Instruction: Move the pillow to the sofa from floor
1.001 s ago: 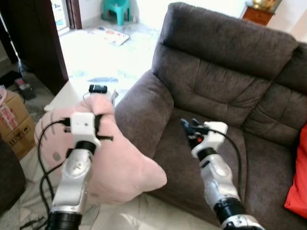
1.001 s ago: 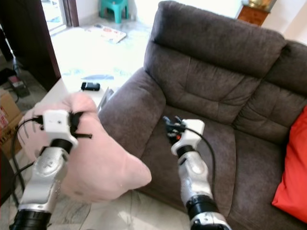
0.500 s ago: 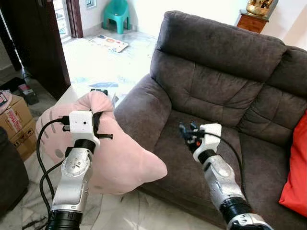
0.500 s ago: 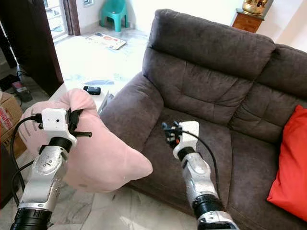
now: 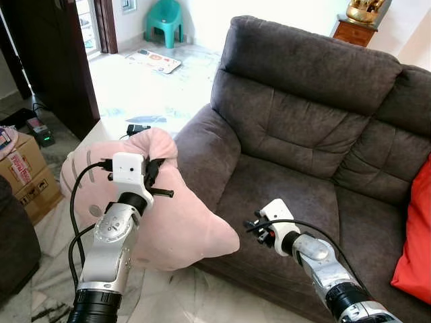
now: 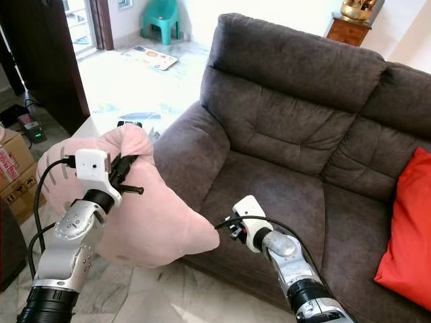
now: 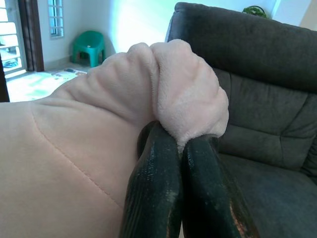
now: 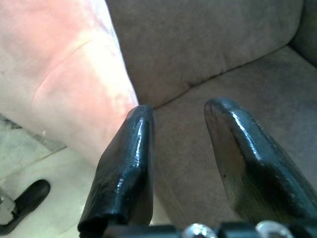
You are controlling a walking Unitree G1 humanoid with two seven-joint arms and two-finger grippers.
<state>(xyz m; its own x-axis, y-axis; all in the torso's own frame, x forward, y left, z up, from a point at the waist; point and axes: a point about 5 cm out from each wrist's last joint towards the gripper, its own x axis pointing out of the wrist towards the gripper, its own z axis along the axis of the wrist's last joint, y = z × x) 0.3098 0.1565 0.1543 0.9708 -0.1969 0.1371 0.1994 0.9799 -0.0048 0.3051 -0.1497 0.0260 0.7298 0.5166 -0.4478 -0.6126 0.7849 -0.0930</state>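
Observation:
A big pink pillow [image 5: 182,222] hangs off the floor in front of the sofa's left armrest. My left gripper [image 5: 159,176] is shut on a bunched fold at the pillow's top, and in the left wrist view the fabric bulges over the two black fingers [image 7: 158,178]. The dark brown sofa [image 5: 296,134] stands ahead and to the right, its seat bare. My right gripper [image 5: 251,227] is low over the seat's front edge, just right of the pillow's lower corner. Its fingers [image 8: 126,153] are open, with nothing between them.
A red cushion [image 5: 414,249] lies at the sofa's right end. A cardboard box [image 5: 23,168] and a dark door [image 5: 47,54] are on the left. A black device [image 5: 138,128] lies on a white surface behind the pillow. A green stool [image 5: 165,13] stands far back.
My right gripper has dropped and swung left, from above the seat down to the pillow's lower corner. My left arm has carried the pillow slightly right, toward the sofa.

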